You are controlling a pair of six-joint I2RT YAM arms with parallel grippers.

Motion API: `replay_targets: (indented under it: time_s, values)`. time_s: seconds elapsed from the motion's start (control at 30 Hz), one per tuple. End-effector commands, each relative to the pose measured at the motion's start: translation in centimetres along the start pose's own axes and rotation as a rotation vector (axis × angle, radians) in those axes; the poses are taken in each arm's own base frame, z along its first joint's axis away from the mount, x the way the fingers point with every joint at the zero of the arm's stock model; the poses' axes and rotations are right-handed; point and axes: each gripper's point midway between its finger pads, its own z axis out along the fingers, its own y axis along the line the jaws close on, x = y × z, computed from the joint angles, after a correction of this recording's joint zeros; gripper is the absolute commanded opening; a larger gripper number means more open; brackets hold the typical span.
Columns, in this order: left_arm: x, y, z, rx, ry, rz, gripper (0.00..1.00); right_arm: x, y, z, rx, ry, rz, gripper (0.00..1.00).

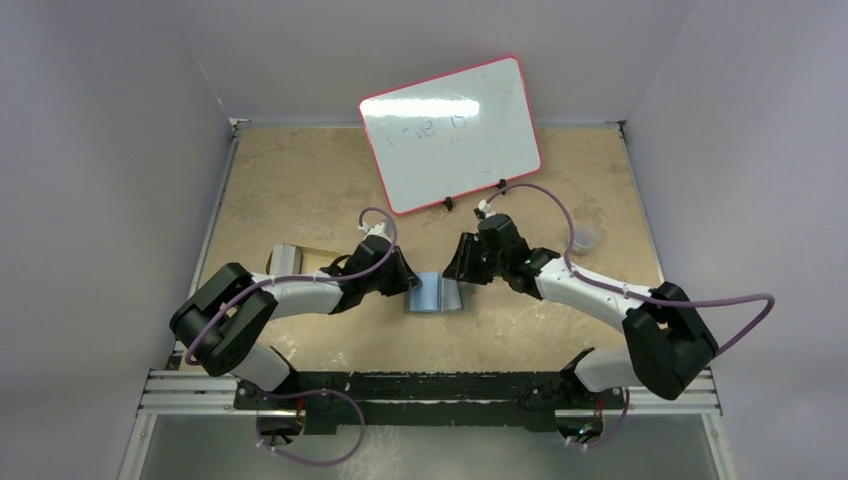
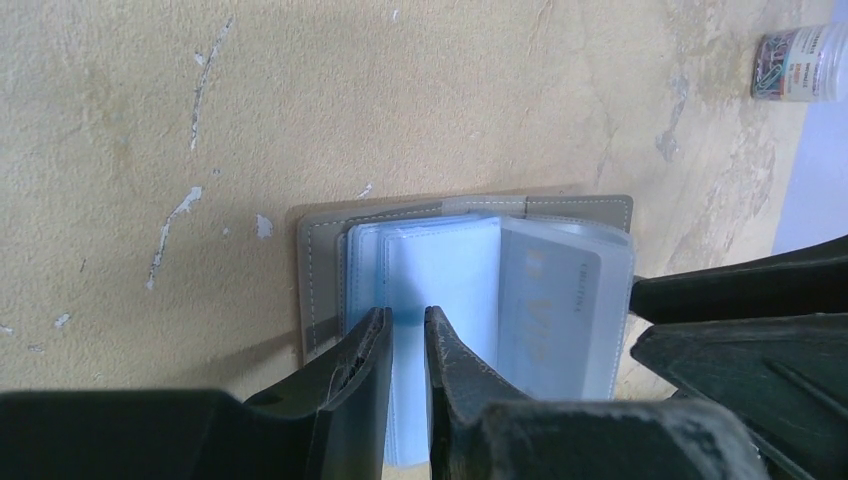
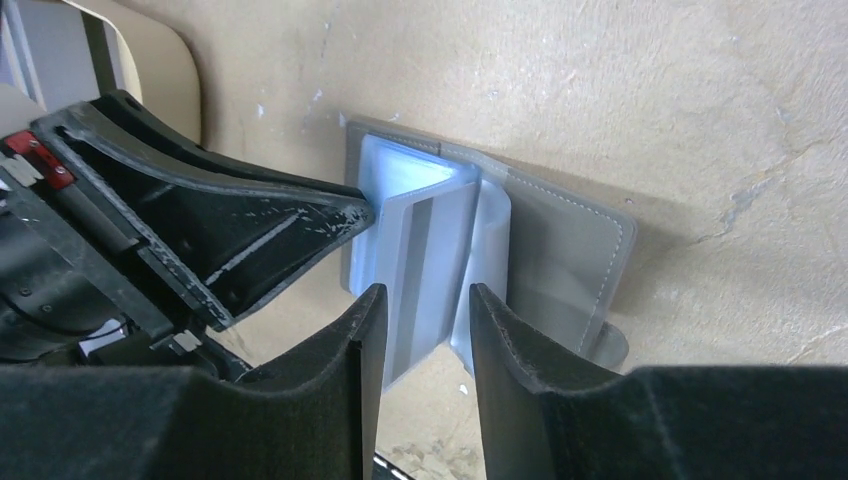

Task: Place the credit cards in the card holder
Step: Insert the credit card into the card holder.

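The grey card holder (image 1: 435, 293) lies open on the table between my two grippers. In the left wrist view its grey cover (image 2: 320, 240) frames blue-grey plastic sleeves, and one credit card (image 2: 555, 300) sits inside a sleeve on the right. My left gripper (image 2: 405, 318) is nearly shut, its tips over the middle sleeves, with nothing pinched. My right gripper (image 3: 425, 292) is open and straddles an upright sleeve holding a card with a dark stripe (image 3: 425, 245). The closing tab (image 3: 612, 345) lies on the table. No loose cards show.
A gold tin (image 1: 300, 260) sits left of the left gripper. A red-framed whiteboard (image 1: 450, 135) stands at the back. A small clear jar of clips (image 1: 585, 240) stands at the right, also in the left wrist view (image 2: 800, 62).
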Motion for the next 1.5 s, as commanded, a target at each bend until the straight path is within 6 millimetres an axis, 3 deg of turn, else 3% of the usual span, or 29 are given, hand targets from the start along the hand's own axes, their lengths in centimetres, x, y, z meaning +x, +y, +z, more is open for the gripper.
replay_targets:
  time_s: [0.0,0.17,0.33,0.47,0.63,0.93,1.07,1.3,1.47]
  values:
    - [-1.4,-1.6,0.0,0.030,-0.040,0.036,0.17,-1.9,1.6,-0.9,-0.014,-0.054,-0.010,0.39]
    - [-1.4,-1.6,0.2,0.030,-0.035,0.039,0.17,-3.1,3.7,-2.3,-0.068,-0.087,-0.018,0.37]
    - [-1.6,-1.8,0.2,0.034,-0.039,0.039,0.17,-3.1,5.9,-2.3,-0.130,-0.080,-0.030,0.37]
    - [-1.5,-2.1,0.1,0.039,-0.033,0.038,0.17,-2.8,5.2,-1.5,-0.087,-0.068,-0.032,0.38]
    - [-1.8,-2.8,-0.4,0.048,-0.033,0.048,0.25,-1.4,3.4,-1.0,-0.027,-0.016,-0.047,0.39]
    - [-1.9,-4.6,-1.0,0.052,-0.021,0.078,0.32,-2.3,3.8,-2.0,-0.032,-0.059,-0.061,0.40]
    - [-1.6,-5.3,-0.9,0.056,-0.009,0.086,0.33,-1.8,3.8,-2.6,-0.042,-0.047,-0.058,0.40]
    - [-1.2,-7.2,-0.9,0.091,-0.012,0.095,0.33,-3.0,5.0,-3.8,-0.082,-0.101,-0.049,0.40]
    - [-0.8,-8.1,-0.4,0.136,-0.008,0.078,0.33,-2.7,4.5,-4.0,-0.075,-0.107,-0.036,0.39]
